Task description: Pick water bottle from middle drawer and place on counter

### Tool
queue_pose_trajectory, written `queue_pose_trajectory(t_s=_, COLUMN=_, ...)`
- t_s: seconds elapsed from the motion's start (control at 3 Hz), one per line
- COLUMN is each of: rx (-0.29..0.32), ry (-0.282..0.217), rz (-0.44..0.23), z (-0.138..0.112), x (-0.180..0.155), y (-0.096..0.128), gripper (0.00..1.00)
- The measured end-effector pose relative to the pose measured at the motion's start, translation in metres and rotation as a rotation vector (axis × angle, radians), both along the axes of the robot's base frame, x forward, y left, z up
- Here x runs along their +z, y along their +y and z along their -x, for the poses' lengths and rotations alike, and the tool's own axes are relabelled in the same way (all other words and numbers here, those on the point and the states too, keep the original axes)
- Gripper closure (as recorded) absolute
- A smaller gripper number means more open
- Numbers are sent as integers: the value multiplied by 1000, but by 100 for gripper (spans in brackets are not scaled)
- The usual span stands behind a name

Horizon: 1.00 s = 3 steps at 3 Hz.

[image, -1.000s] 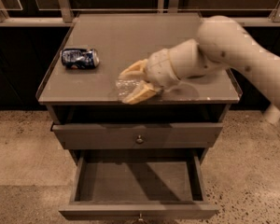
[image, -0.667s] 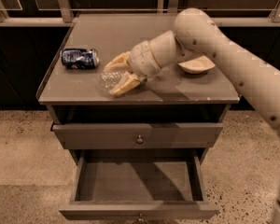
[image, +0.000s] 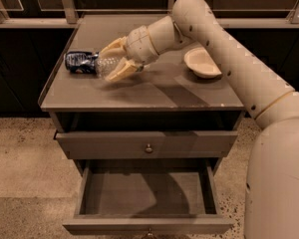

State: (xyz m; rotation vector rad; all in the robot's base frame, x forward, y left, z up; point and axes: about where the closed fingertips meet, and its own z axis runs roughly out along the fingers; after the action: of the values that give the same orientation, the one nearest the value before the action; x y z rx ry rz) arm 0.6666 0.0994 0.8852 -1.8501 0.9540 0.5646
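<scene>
My gripper (image: 108,64) is releasing the water bottle (image: 101,66) near the grey counter's (image: 154,92) left edge, just beside a blue-labelled soda can (image: 79,62).

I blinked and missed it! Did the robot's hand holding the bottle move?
Yes. The gripper, holding the water bottle, moved left across the counter, away from the bowl and up beside the soda can.
</scene>
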Motion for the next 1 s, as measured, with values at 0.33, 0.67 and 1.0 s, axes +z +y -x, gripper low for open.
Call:
queue_pose_trajectory(t_s=0.33, rx=-1, ry=0, rz=0, z=0, x=0, y=0, gripper=59)
queue_pose_trajectory(t_s=0.67, rx=0, ry=0, rz=0, z=0, x=0, y=0, gripper=36)
queue_pose_trajectory(t_s=1.0, rx=0, ry=0, rz=0, z=0, x=0, y=0, gripper=13)
